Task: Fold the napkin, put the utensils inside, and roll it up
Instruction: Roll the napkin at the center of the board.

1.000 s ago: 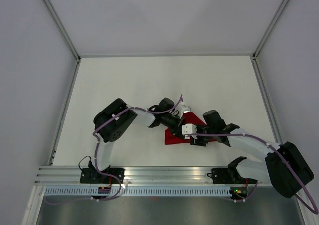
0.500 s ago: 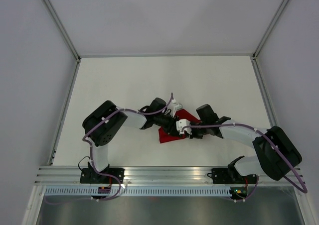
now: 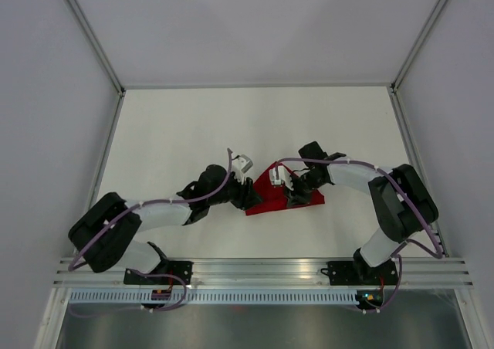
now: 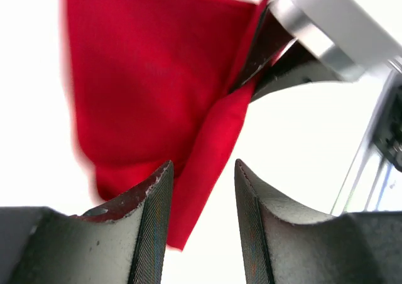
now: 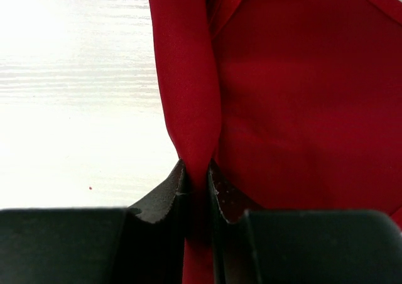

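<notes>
The red napkin (image 3: 270, 201) lies on the white bench (image 3: 193, 133) roughly midway between the two arms, bunched into a rough triangle whose peak points toward the far side. It is not flat: one part of it is drawn up into a narrow ridge.

The right fingers (image 5: 166, 199) are pressed almost together on that ridge. In the right wrist view a thin vertical fold of red cloth runs straight down into the slit between them and is pinched there, while the broader sheet spreads out to the right of the fold and bare bench shows on the left.

The left fingers (image 4: 147, 224) are spread, with a plain gap between them. In the left wrist view the napkin hangs just in front of them, and its lower pointed tip dips toward the gap, close beside the inner face of one finger. I cannot tell whether it touches. At the upper right of that view the other arm's dark fingers clamp the napkin's raised edge.

From above, the left fingers sit at the napkin's left corner and the right fingers over its middle.
</notes>
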{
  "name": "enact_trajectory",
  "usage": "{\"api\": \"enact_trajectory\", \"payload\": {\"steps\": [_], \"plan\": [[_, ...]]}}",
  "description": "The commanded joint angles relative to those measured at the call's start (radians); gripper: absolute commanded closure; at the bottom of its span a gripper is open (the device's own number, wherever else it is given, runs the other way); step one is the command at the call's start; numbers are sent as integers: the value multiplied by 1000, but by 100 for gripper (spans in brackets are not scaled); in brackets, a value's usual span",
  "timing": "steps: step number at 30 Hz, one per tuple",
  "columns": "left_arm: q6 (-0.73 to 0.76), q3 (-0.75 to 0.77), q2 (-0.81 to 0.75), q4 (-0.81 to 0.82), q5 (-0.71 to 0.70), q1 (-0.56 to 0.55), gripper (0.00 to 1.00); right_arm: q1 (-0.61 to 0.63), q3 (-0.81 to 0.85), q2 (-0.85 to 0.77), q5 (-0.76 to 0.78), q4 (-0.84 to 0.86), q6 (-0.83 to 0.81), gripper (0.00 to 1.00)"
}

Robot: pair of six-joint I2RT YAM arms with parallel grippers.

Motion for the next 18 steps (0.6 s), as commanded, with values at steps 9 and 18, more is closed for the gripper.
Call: {"api": "enact_trajectory", "payload": {"steps": [9,18], "plan": [[397,-140,-178,189,-440,-257,47,-85,176,252,-61,-341,-118,92],[681,-19,75,227,-471,-425,33,-107,253,336,-91,-404,-139,93]]}}
